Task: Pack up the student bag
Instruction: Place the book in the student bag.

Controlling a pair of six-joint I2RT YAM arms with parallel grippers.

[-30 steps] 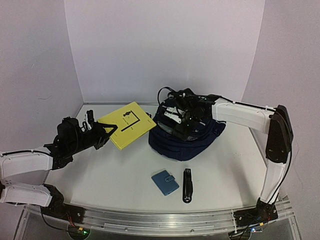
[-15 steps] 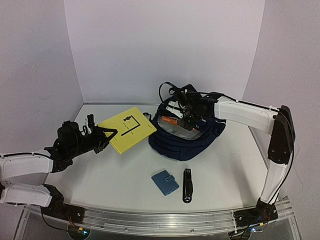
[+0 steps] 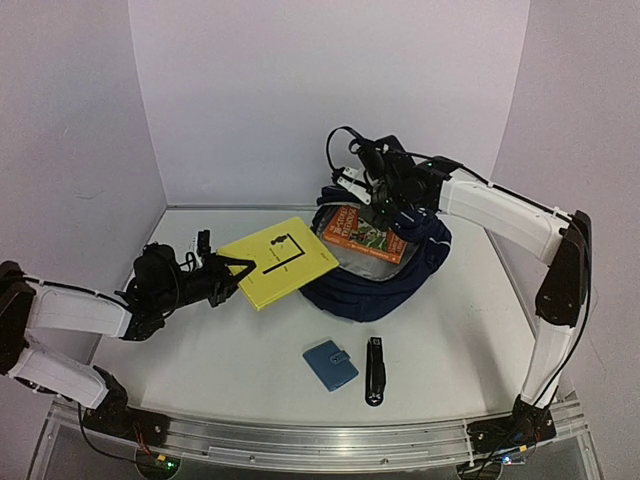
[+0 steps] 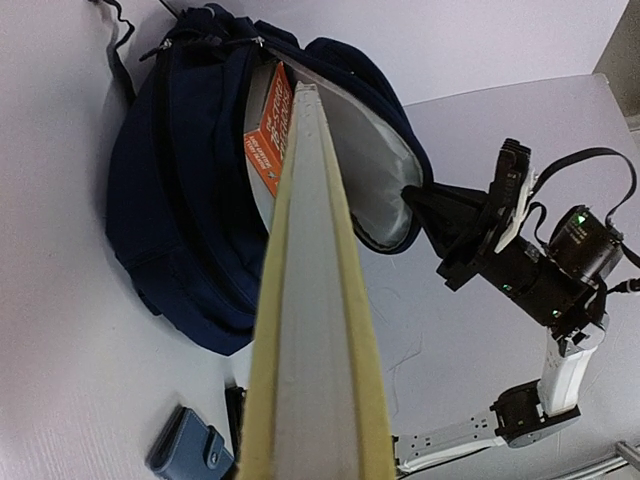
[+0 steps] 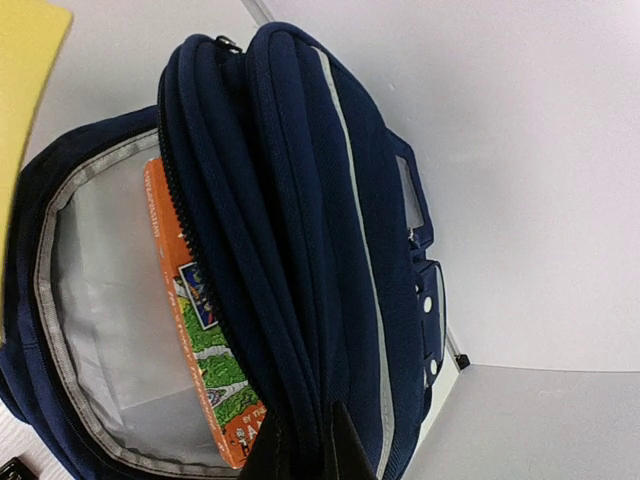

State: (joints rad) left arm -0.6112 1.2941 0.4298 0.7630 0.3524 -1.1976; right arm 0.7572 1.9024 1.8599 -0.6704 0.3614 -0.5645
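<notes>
Right gripper pinches open the navy striped fabric backpack sitting mid-table, so the left gripper, clamped on the flat yellow book, should slide it edge-first alongside the orange book inside.

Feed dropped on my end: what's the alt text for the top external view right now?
The right pincer grips the upper edge of the navy student bag, holding its mouth open with an orange book inside. The left pincer holds a yellow book tilted beside that opening. A light-blue wallet and a black stapler-like tool lie on the table in front.
</notes>
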